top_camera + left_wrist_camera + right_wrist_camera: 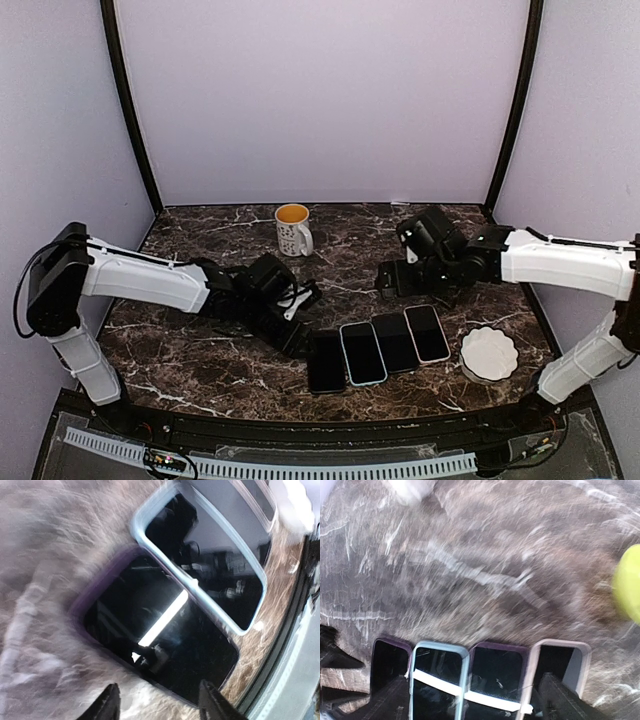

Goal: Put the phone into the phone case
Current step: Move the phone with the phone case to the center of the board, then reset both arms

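Veined dark marble tabletop (190,365), glossy. On it, lower centre of the frame, the phone row (362,352): four flat rounded rectangles edge to edge, likely staged for easy picking; can't tell bare phone from case. The left tool (159,704) is spread, empty, low at the purple-rimmed end unit (155,630). The right tool (477,700) is spread above the row.

A white mug (292,228) with dark print and a yellow-orange inside stands upright near the back of the dark, white-veined marble table (200,235), its handle toward the right. A white scalloped dish (489,353) lies near the front right corner, well apart from the mug. Pale walls back the table between two black posts (128,100).
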Available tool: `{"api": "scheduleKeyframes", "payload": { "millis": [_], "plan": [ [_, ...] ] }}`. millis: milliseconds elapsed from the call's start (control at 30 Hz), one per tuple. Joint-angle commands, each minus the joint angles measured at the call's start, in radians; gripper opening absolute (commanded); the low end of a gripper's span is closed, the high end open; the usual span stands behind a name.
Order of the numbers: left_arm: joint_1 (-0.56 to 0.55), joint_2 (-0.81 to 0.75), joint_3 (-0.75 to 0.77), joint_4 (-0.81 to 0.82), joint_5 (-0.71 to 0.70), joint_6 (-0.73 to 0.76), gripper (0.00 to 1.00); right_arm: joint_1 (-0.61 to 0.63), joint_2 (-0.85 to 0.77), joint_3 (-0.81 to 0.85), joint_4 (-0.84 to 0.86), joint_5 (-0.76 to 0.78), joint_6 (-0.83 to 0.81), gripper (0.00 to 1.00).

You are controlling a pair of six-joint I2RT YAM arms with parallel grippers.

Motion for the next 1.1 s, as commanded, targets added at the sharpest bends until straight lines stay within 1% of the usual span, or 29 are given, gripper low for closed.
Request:
{"api": "scheduleKeyframes", "payload": {
  "millis": [0,33,67,100,133,167,200,233,267,367,400,433,467,500,567,600,667,700,767,800,833,867,900,967,1000,1033,1067],
  "plan": [
    [0.164,-0.225,0.01,-0.005,-0.091,0.018,0.68,-0.161,-0.168,-0.059,0.118,0.023,-0.136,0.98],
    [0.189,-0.259,0.001,0.005,-0.107,0.021,0.73,-0.222,-0.211,-0.084,0.162,-0.028,-0.16,0.98],
    [0.24,-0.323,-0.027,0.037,-0.145,0.024,0.84,-0.284,-0.251,-0.11,0.212,-0.083,-0.176,0.98],
    [0.268,-0.36,-0.043,0.055,-0.163,0.026,0.91,-0.355,-0.287,-0.132,0.256,-0.141,-0.187,0.99],
    [0.329,-0.428,-0.076,0.092,-0.186,0.025,0.97,-0.421,-0.323,-0.152,0.298,-0.183,-0.2,0.99],
    [0.392,-0.458,-0.092,0.106,-0.189,0.025,0.98,-0.48,-0.353,-0.171,0.34,-0.21,-0.215,0.99],
    [0.426,-0.513,-0.116,0.129,-0.19,0.027,0.99,-0.54,-0.384,-0.19,0.378,-0.226,-0.227,0.98],
    [0.492,-0.537,-0.133,0.136,-0.191,0.03,0.99,-0.593,-0.409,-0.215,0.422,-0.242,-0.239,0.98],
    [0.522,-0.576,-0.139,0.145,-0.197,0.041,0.99,-0.648,-0.434,-0.243,0.468,-0.25,-0.252,0.98],
    [0.659,-0.601,-0.146,0.142,-0.247,0.075,0.99,-0.789,-0.469,-0.337,0.631,-0.283,-0.284,0.98],
    [0.684,-0.592,-0.144,0.132,-0.281,0.074,0.99,-0.829,-0.466,-0.373,0.688,-0.286,-0.29,0.99],
    [0.732,-0.577,-0.145,0.126,-0.374,0.066,0.99,-0.879,-0.456,-0.404,0.735,-0.283,-0.293,0.98],
    [0.756,-0.569,-0.149,0.122,-0.428,0.035,0.99,-0.929,-0.441,-0.431,0.783,-0.274,-0.284,0.98],
    [0.799,-0.557,-0.169,0.124,-0.536,0.018,0.99,-0.973,-0.427,-0.465,0.833,-0.271,-0.273,0.99],
    [0.856,-0.547,-0.225,0.18,-0.638,0.0,0.99,-1.054,-0.399,-0.546,0.95,-0.271,-0.253,0.99],
    [0.869,-0.544,-0.252,0.253,-0.655,0.021,0.99,-1.085,-0.383,-0.607,1.044,-0.27,-0.25,0.98],
    [0.889,-0.536,-0.326,0.366,-0.707,0.061,0.99,-1.115,-0.352,-0.689,1.177,-0.26,-0.26,0.99],
    [0.892,-0.524,-0.37,0.392,-0.765,0.064,0.99,-1.117,-0.333,-0.724,1.244,-0.23,-0.262,0.98],
    [0.894,-0.497,-0.433,0.475,-0.837,0.062,0.99,-1.118,-0.29,-0.785,1.383,-0.235,-0.259,0.99],
    [0.894,-0.487,-0.456,0.558,-0.847,0.082,0.99,-1.118,-0.263,-0.81,1.452,-0.24,-0.258,0.98],
    [0.894,-0.467,-0.497,0.596,-0.851,0.101,0.99,-1.118,-0.232,-0.833,1.521,-0.239,-0.256,0.98],
    [0.894,-0.455,-0.514,0.682,-0.851,0.113,0.99,-1.118,-0.201,-0.849,1.578,-0.24,-0.263,0.99],
    [0.895,-0.434,-0.551,0.729,-0.858,0.142,0.99,-1.118,-0.175,-0.855,1.606,-0.241,-0.28,0.99],
    [0.894,-0.401,-0.608,0.932,-0.869,0.196,0.99,-1.118,-0.135,-0.867,1.645,-0.25,-0.304,0.99],
    [0.895,-0.39,-0.649,0.993,-0.872,0.211,0.99,-1.118,-0.116,-0.88,1.682,-0.272,-0.311,0.98],
    [0.894,-0.37,-0.67,1.099,-0.861,0.228,0.99,-1.118,-0.095,-0.893,1.734,-0.291,-0.307,0.99],
    [0.895,-0.362,-0.703,1.156,-0.824,0.246,0.99,-1.117,-0.083,-0.903,1.774,-0.312,-0.309,0.99]
  ]
}}
